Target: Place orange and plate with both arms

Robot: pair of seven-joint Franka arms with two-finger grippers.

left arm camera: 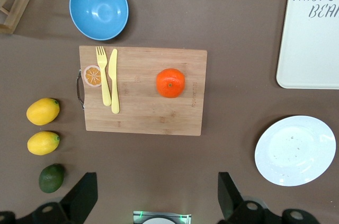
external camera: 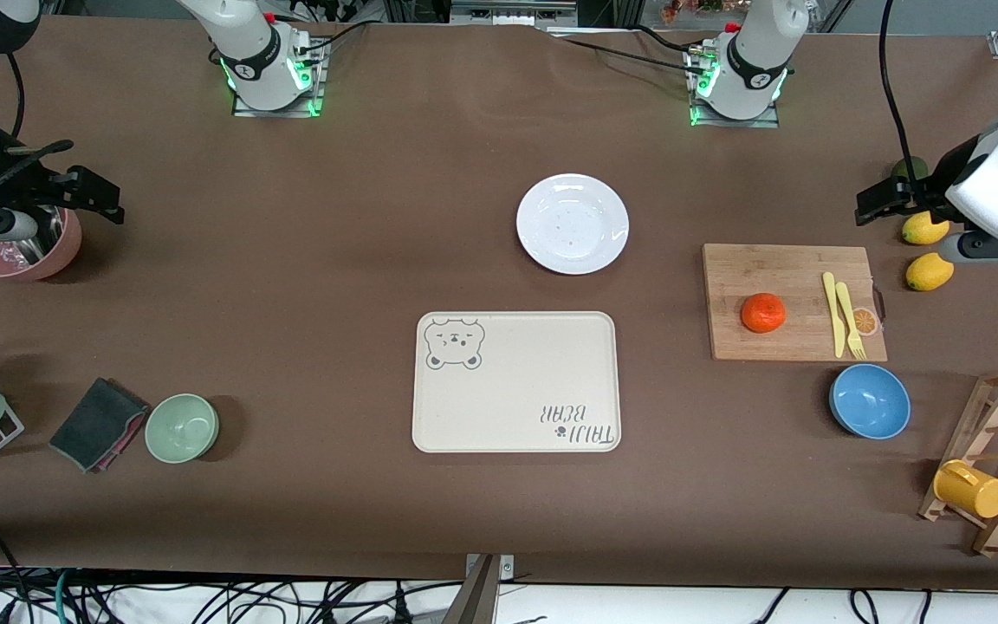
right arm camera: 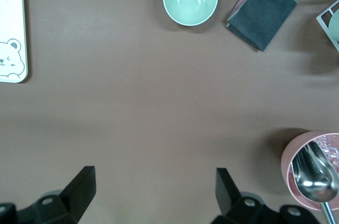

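The orange (external camera: 763, 313) sat on a bamboo cutting board (external camera: 793, 302) toward the left arm's end of the table, round and red-orange with finely pebbled skin; being round it had no long axis, and its dimpled stem end faced upward in the left wrist view. On the same board lay a yellow plastic knife (external camera: 832, 314) and fork (external camera: 850, 321), side by side and parallel, their long axes running toward the front camera, next to a small printed orange-slice motif (external camera: 865, 321). The plate (external camera: 573, 224), a round glossy white dish with a wide rim and faint specks, lay flat near the table's middle. Nearer the camera lay a cream rectangular tray (external camera: 516, 381) with rounded corners, printed with a bear face and the words "TAIJI BEAR". A blue bowl (external camera: 870, 401) stood nearer the camera than the board. Two yellow lemons (external camera: 929, 271) and a dark green lime (left arm camera: 51, 178) lay at the table's end. The left gripper (left arm camera: 157, 195) hovered above them, fingers spread wide and empty. The right gripper (right arm camera: 155, 192) hung over a pink pot (right arm camera: 313, 167) holding a metal spoon (right arm camera: 318, 181), fingers likewise apart, holding nothing.
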